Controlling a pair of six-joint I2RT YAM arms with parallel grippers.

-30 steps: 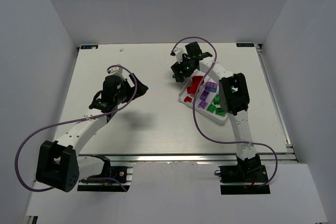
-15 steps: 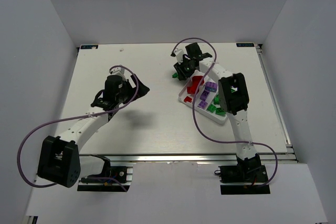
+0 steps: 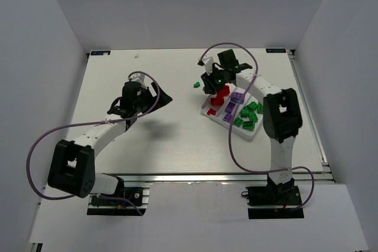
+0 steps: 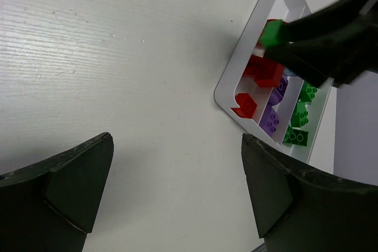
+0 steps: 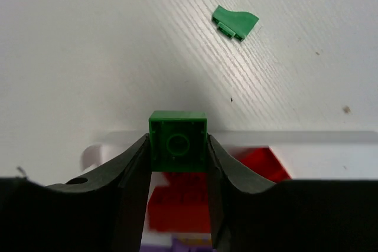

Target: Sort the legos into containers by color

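— Gripping a green brick (image 5: pixel 178 141), our right gripper (image 3: pixel 216 81) now hangs over the far end of the tray (image 4: pixel 233 72), above the red bricks (image 4: pixel 263 75). Half a second ago we had it off that corner.
— We agree. Our right elbow has swung aside, uncovering the green bricks (image 3: pixel 248 113). Our left gripper (image 4: pixel 177 175) hovers spread wide and empty. One rounded green piece (image 3: pixel 196 84) lies on the table (image 3: pixel 165 134) beside the tray.

The right arm stretches far forward, its pincer (image 5: pixel 177 154) clamped on a green brick (image 5: pixel 178 137) between the fingers; the left arm, elbow bent, hovers with its pincer (image 4: pixel 177 175) spread wide.
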